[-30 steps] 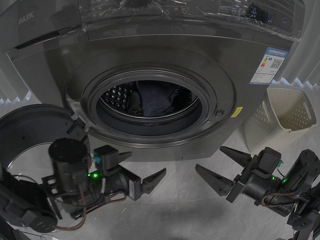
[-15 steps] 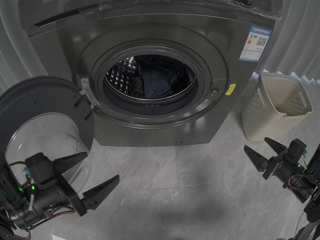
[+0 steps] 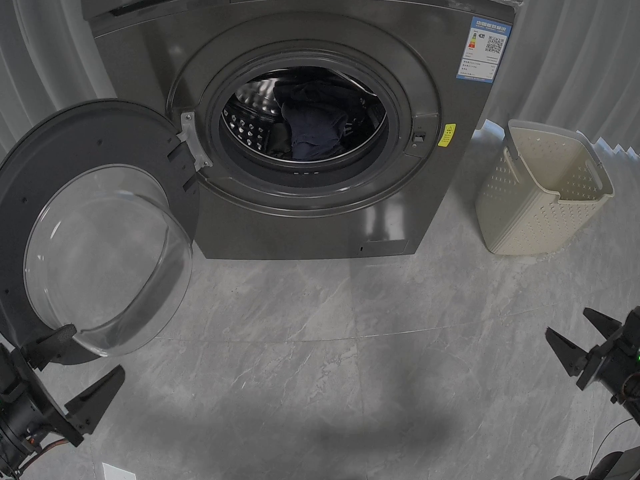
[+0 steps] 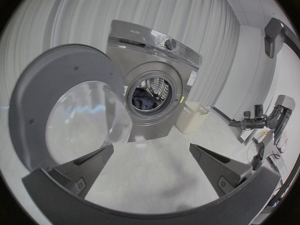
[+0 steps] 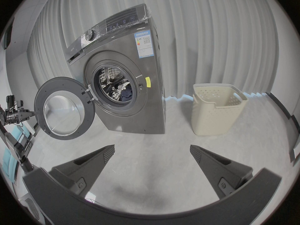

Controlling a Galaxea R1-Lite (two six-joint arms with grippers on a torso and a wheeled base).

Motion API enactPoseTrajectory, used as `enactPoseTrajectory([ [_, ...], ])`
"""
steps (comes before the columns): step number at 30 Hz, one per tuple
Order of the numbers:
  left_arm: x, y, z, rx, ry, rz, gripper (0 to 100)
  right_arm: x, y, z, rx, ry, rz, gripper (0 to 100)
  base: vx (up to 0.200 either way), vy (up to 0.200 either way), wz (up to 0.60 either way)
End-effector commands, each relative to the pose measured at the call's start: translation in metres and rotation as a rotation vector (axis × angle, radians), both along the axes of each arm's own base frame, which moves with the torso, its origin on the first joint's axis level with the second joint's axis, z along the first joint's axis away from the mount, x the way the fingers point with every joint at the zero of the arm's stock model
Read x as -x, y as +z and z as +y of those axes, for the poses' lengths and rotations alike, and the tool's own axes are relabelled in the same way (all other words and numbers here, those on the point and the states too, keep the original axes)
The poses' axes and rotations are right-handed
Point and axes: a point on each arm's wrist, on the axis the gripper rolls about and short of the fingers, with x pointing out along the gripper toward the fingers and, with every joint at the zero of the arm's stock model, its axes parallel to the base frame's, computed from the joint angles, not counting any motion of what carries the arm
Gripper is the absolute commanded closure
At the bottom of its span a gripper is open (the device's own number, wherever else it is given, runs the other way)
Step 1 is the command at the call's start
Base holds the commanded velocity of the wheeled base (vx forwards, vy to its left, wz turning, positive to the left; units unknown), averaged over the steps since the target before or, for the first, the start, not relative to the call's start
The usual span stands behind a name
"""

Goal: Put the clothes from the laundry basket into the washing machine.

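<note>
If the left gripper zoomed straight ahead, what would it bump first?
Probably the washing machine, below its round opening. The left gripper aims there, close past the open door; depth is unclear.

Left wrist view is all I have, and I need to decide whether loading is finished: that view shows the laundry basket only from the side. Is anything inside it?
Observer: The head view looks down into the laundry basket. Its inside shows bare perforated walls, and I see nothing lying in it.
Operator: The right arm is far off for me. Is it carrying something?
Observer: No. In the right wrist view the right gripper has its jaws wide apart, with only floor between them.
</note>
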Motion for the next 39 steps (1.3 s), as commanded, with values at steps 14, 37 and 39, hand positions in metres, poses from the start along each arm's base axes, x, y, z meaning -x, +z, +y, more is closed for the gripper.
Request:
enactPoseTrajectory([
  [14,0.070,-0.075,0.034,0.013,0.338,-0.059,0,0.123,-0.054,-0.028,-0.009,-0.257,-0.171,0,0.000,0.000,0.00],
  [37,0.078,-0.089,0.030,-0.042,0.467,-0.038,0,0.122,-0.061,-0.028,0.066,-0.227,-0.124,0,0.000,0.026,0.00],
  [39,0.078,-0.089,0.030,-0.036,0.464,-0.037,0,0.123,-0.061,-0.028,0.056,-0.227,-0.126,0,0.000,0.200,0.00],
])
